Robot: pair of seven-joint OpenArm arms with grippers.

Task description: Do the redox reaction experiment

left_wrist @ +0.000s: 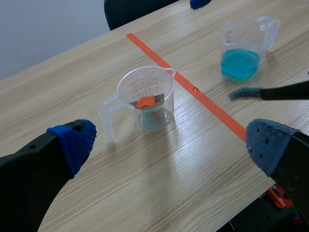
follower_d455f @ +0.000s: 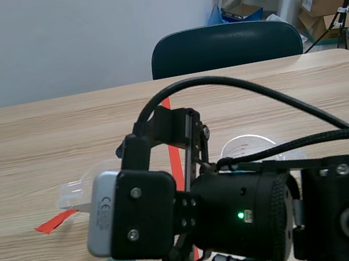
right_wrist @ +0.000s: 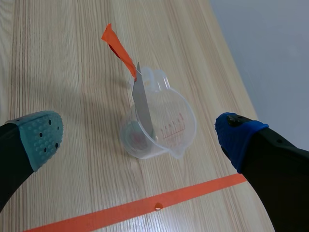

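Item: clear cup (left_wrist: 145, 101) with a metal strip (right_wrist: 142, 104) standing inside, on the surface (left_wrist: 159, 188) at 12 o'clock of my left claw (left_wrist: 172, 142).
Blue-solution cup (left_wrist: 244, 48): 1 o'clock, well apart.
Both claws gape wide and hold nothing; my right claw (right_wrist: 139, 139) points towards the clear cup.
Judged: strip placed, pouring remains.

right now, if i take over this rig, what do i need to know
Left gripper: jaws open, holding nothing; the clear measuring cup stands just ahead of it.
Right gripper: jaws open, holding nothing; the same cup is ahead of it.
Metal strip with an orange tag leans inside that cup.
Measuring cup of blue liquid stands across the orange tape line, in neither gripper.
Done: strip is in the cup.
Left, probably: pour the blue liquid in; the clear cup holds little liquid, if any.
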